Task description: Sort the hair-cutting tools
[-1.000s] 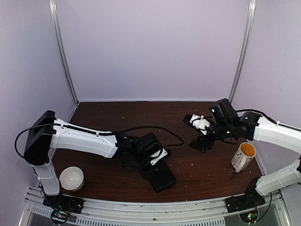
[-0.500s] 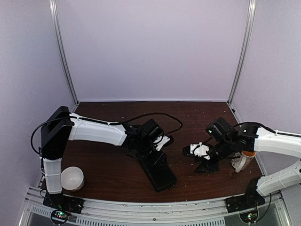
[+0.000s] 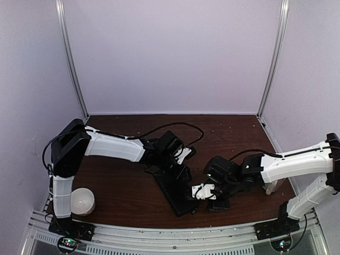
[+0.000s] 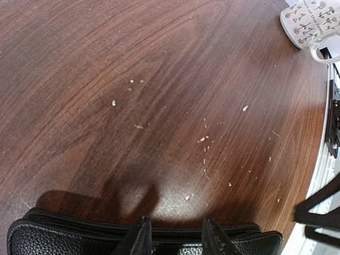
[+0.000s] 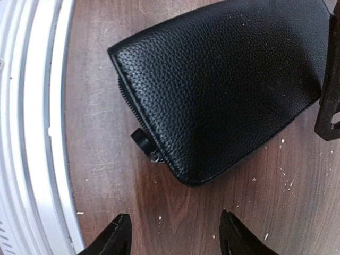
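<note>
Black zip case [image 3: 178, 195] on crumb-flecked wood table [image 3: 117, 180], lilac walls [image 3: 170, 58], left jaws and right jaws spread

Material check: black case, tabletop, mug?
Black case: leather or faux leather; pebbled grain, soft sheen, zipper along the edge. Tabletop: dark wood or wood-look laminate; visible grain, glossy reflections. Mug: probably glazed ceramic; white with small printed flowers.

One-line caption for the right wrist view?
Open right gripper faces the zipper corner of the black case on the wooden table.
</note>
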Robot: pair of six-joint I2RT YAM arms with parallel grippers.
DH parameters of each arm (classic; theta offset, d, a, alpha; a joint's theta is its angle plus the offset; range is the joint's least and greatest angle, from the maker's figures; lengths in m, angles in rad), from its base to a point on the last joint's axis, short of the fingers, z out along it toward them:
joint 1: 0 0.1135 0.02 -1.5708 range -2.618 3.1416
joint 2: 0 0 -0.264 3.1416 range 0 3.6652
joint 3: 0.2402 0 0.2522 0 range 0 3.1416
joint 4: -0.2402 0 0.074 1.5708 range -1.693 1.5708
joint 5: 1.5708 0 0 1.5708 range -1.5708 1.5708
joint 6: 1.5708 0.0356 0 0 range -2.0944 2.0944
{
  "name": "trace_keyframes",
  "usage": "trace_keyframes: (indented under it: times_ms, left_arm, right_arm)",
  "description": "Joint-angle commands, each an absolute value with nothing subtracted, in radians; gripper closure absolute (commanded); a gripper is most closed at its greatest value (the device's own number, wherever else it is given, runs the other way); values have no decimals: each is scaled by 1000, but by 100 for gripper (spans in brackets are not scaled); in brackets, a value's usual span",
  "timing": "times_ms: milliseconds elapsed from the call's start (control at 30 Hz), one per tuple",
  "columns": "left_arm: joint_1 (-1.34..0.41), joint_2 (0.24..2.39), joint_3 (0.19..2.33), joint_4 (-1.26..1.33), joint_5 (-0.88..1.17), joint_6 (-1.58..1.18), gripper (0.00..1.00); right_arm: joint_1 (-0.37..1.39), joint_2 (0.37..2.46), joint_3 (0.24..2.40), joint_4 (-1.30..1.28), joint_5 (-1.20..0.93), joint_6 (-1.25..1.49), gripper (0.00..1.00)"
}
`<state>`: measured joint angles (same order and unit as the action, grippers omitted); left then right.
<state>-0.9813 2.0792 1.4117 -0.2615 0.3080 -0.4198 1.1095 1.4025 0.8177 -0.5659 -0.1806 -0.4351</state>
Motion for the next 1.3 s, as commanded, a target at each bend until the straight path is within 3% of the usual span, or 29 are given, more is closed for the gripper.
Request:
trace_keyframes:
  times_ms: [0, 100, 233, 433, 667, 833, 1267]
  left_arm:
    - [-958, 2044, 1336, -336, 167, -439, 63]
    - [-969, 1891, 1253, -319, -2, -478, 60]
    - [-963, 1786, 1189, -342, -68, -495, 58]
    - [-965, 1808, 1176, -389, -44, -492, 58]
    - [-966, 1799, 1118, -370, 8, -535, 60]
    - [-966, 1840, 1117, -377, 21, -542, 63]
    - [-966, 1900, 1113, -360, 38, -522, 64]
  right_arm:
    - [1130, 1502, 878, -489, -72, -402, 43]
    - [1134, 1559, 917, -477, -64, -390, 46]
    - [1124, 1587, 948, -420, 17, -366, 49]
    - [1092, 1626, 976, -414, 14, -379, 53]
    - [1064, 1558, 908, -454, -95, -364, 48]
    - [1046, 1630, 932, -479, -191, -356, 48]
    - [1019, 1715, 989, -468, -209, -284, 60]
